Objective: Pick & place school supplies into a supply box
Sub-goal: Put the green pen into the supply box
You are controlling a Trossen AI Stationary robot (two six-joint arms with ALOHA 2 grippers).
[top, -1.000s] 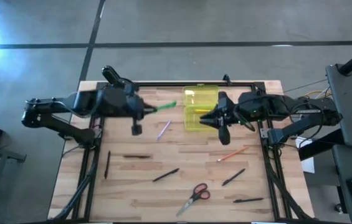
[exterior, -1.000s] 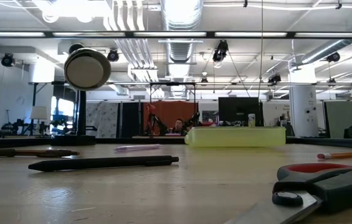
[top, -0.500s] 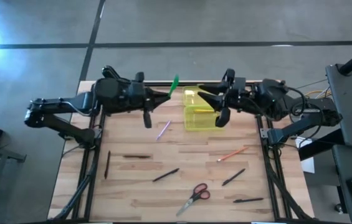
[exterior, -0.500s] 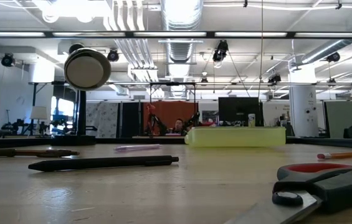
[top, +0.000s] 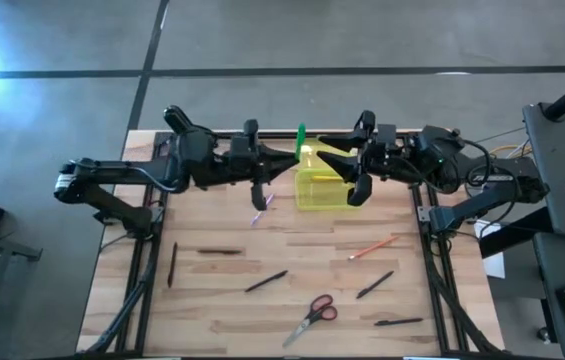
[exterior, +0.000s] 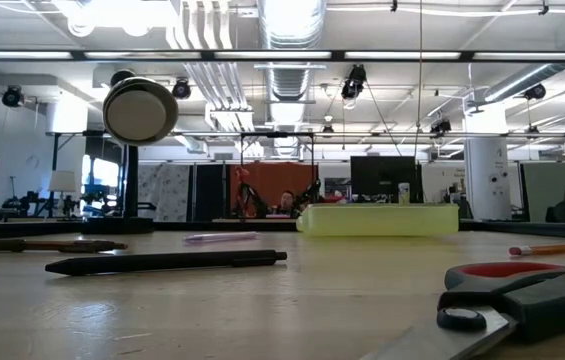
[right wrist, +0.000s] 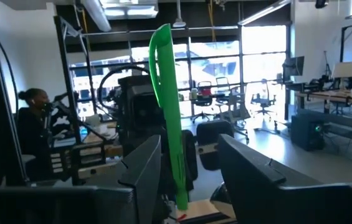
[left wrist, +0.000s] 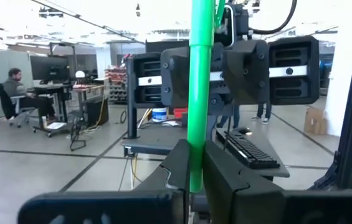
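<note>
1. No brand, label or readable writing showed on anything on the worktop (top: 212, 310).
2. Toward the left, a black pen (top: 173, 264) and a dark pencil (top: 219, 251) lay well apart from both arms.
3. The left gripper (top: 284, 160) was raised over the back of the worktop, its fingers (left wrist: 182, 168) pinching the green pen (top: 301, 137) low on its barrel; the pen stood upright, rising above them.
4. A pink-purple pen (top: 261, 208) lay just in front of that gripper.
5. The supply box (top: 320, 190) sat open at the back centre, between the two arms.
6. The right gripper (top: 334, 165) faced the left one, its fingers (right wrist: 144, 168) spread; the green pen stood between them, untouched as far as could be seen.
7. Farther right and nearer the front lay the red-handled scissors (top: 313, 314), an orange pencil (top: 374, 246) and more black pens (top: 374, 285).
</note>
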